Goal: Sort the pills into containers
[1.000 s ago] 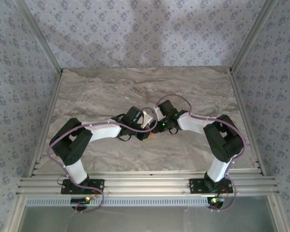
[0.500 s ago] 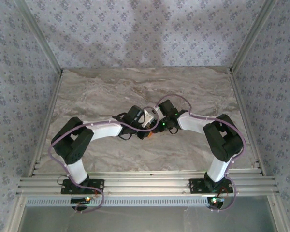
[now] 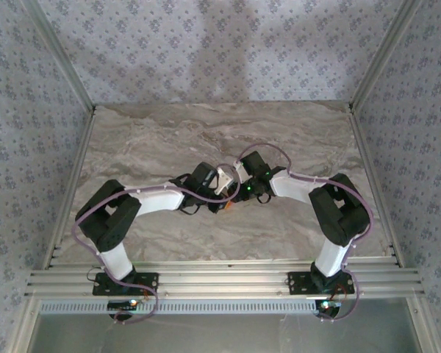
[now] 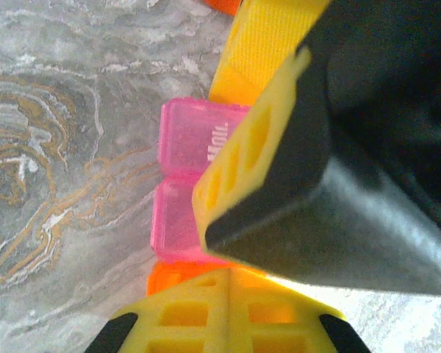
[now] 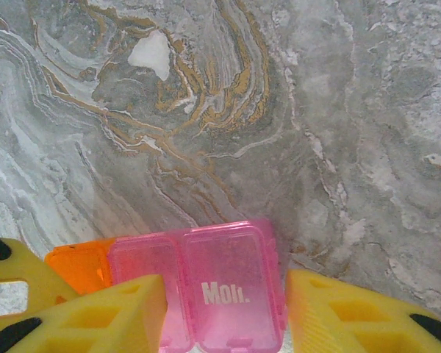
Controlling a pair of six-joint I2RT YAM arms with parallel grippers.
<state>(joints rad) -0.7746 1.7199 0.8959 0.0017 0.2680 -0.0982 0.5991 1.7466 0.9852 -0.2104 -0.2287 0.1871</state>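
The containers lie on the marble between both grippers. The pink container [image 5: 224, 257] has a lid printed "Mon."; the orange container [image 5: 77, 266] joins its far side. My right gripper [image 5: 226, 278] straddles the lidded pink part, one finger at its outer edge, the other over the neighbouring pink section. In the left wrist view the pink container [image 4: 187, 136] and the orange container [image 4: 169, 278] lie just past my left gripper [image 4: 230, 276], which is shut with nothing held, its tips over the orange one. From above, the left gripper [image 3: 219, 193] and right gripper [image 3: 242, 193] meet mid-table. The pills are hidden.
One of the right gripper's fingers [image 4: 235, 169] crosses the left wrist view, close over the pink box. An orange object [image 4: 222, 4] peeks in at that view's top edge. Bare marble [image 5: 206, 110] stretches beyond the boxes. Metal rails [image 3: 220, 279] border the table's near edge.
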